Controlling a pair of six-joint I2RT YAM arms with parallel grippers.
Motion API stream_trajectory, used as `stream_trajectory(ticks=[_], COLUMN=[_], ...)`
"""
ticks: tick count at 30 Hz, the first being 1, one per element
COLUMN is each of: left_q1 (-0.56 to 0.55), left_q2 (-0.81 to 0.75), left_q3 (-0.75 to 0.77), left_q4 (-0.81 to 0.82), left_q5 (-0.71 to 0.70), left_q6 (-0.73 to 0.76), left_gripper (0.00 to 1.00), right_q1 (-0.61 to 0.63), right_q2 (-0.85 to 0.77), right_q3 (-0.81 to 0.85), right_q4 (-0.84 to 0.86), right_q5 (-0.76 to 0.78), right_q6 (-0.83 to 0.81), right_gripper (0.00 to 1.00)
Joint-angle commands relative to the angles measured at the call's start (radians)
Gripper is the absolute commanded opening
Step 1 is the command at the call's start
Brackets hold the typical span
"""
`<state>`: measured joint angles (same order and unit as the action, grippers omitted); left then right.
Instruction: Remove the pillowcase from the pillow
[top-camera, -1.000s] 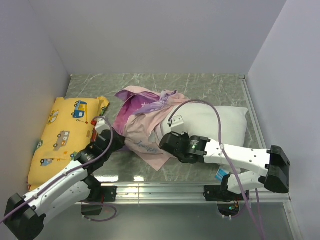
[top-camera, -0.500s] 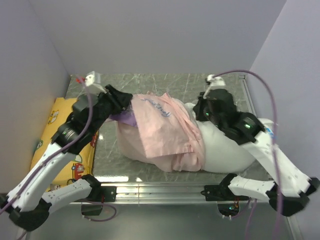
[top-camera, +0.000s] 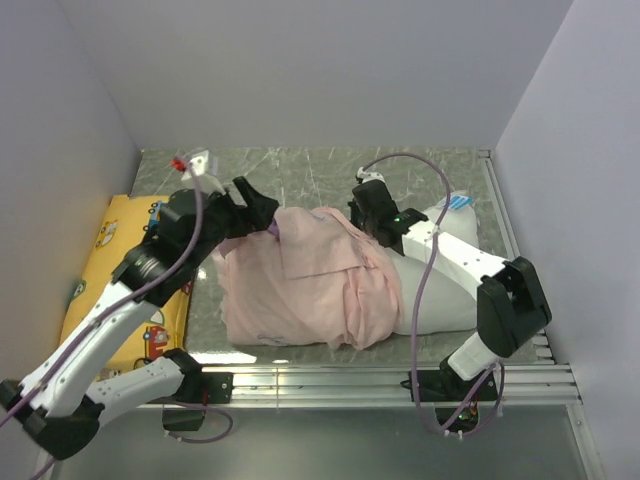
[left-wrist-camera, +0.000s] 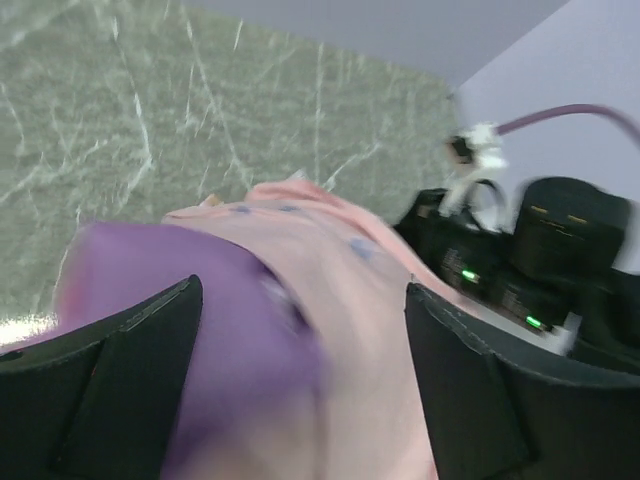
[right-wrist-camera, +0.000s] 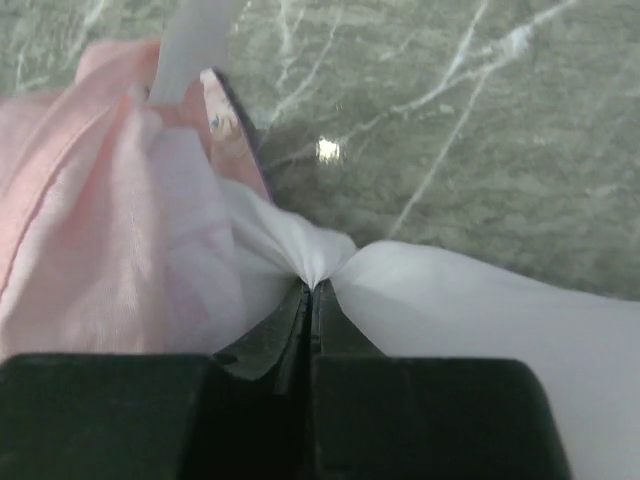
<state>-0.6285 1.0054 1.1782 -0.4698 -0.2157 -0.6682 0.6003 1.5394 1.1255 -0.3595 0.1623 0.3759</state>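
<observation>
Top external view shows the thin pale pink fabric pillowcase (top-camera: 310, 285) bunched over the left part of the large plain white puffy pillow (top-camera: 440, 290), which lies on the green marbled desk (top-camera: 330, 175) with its long axis running left to right. The bare white end of the pillow sticks out to the right, near the right arm's base.

Left fingers (top-camera: 262, 208) are at the far left corner of the pillowcase. In the left wrist view they (left-wrist-camera: 300, 400) stand apart, with purple and pink cloth lying between them; whether they press on it I cannot tell, because this picture is blurred.

Right fingers (top-camera: 372, 222) are at the far edge, where the pink cloth meets the white. In the right wrist view they (right-wrist-camera: 308, 300) are pressed together on a pinched fold of the white pillow, with the pillowcase edge just beside them on the left.

By my judgement the cover must slide to the right along the long axis while the right arm holds the pillow back. The right arm is the nearer one to the cloth.
</observation>
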Motion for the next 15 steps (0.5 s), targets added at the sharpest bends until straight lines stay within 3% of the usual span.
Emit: stream_trajectory(ticks=[1, 5, 10, 15], left_q1=[-0.011, -0.011, -0.043, -0.091], left_q2=[-0.117, -0.145, -0.108, -0.108], left_q3=[-0.014, -0.028, -0.132, -0.276], left_q4=[0.019, -0.024, -0.036, 0.055], left_q5=[-0.040, -0.085, -0.036, -0.016], left_q6=[0.012, 0.013, -0.043, -0.091], left_gripper=[0.88, 0.88, 0.85, 0.85], right_q1=[-0.019, -0.034, -0.056, -0.066], right_q2=[0.115, 0.174, 0.189, 0.179], right_q3=[0.019, 0.051, 0.076, 0.134], right_q4=[-0.033, -0.016, -0.004, -0.047], right_q5=[-0.060, -0.093, -0.112, -0.086], right_q6=[0.032, 0.054, 0.080, 0.078], right_gripper=[0.00, 0.00, 0.00, 0.13])
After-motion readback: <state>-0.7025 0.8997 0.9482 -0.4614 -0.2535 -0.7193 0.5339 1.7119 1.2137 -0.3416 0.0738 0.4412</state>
